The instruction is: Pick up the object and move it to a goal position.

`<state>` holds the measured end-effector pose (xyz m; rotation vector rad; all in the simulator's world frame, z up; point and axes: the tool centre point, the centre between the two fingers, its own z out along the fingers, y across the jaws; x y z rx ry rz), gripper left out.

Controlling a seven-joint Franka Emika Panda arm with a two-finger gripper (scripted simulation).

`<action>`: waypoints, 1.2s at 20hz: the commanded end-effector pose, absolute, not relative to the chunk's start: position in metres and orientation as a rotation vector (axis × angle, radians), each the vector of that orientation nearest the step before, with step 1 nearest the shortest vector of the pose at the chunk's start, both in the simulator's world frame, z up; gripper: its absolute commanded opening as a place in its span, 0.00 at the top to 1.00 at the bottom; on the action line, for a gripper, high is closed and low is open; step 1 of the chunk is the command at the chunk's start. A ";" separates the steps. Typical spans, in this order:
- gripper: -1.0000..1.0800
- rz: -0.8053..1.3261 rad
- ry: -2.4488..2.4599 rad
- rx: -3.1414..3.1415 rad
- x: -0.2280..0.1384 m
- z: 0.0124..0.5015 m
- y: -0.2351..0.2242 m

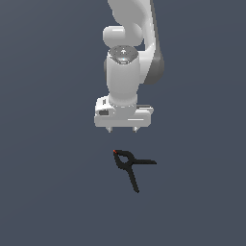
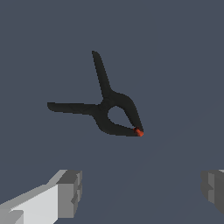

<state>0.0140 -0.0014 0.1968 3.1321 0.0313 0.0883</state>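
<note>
Item 1, the spring clamp (image 1: 129,166): a small black clamp lying flat on the plain dark grey-blue floor (image 1: 48,192). It has 2 thin handles splayed in a V. In the exterior view 1 handle points toward 3 o'clock and the other toward about 5 o'clock, both meeting at a pivot. From the pivot 2 curved jaw arms run toward 10 o'clock and enclose an oval opening through which the floor shows. The jaw arms meet at a tiny red-orange tip (image 1: 114,152), and they appear closed on each other there. In the wrist view the clamp (image 2: 103,107) shows the same form: 1 handle toward 12 o'clock, 1 toward 9 o'clock, and the tip (image 2: 138,132) at about 4 o'clock from the pivot. The surface is matte, with no markings legible. The clamp is noticeably smaller than the tool above it.

Item 2, the gripper (image 1: 124,129): it hangs on the white arm (image 1: 126,72), pointing straight down, with 2 short fingertips (image 1: 111,129) visible under the white hand body. They stand wide apart and hold nothing. In the wrist view the 2 grey fingers (image 2: 70,192) sit at opposite sides with bare floor between them.

Item 3, relation: the clamp lies at about 6 o'clock from the gripper in the exterior view, near it but clear of it, with no contact. The height of the fingertips above the floor cannot be judged.
</note>
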 end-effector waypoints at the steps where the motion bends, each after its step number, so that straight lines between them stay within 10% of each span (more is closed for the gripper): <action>1: 0.38 0.088 0.031 3.132 0.014 0.197 -0.001; 24: 0.38 0.222 0.159 3.127 0.042 0.168 0.008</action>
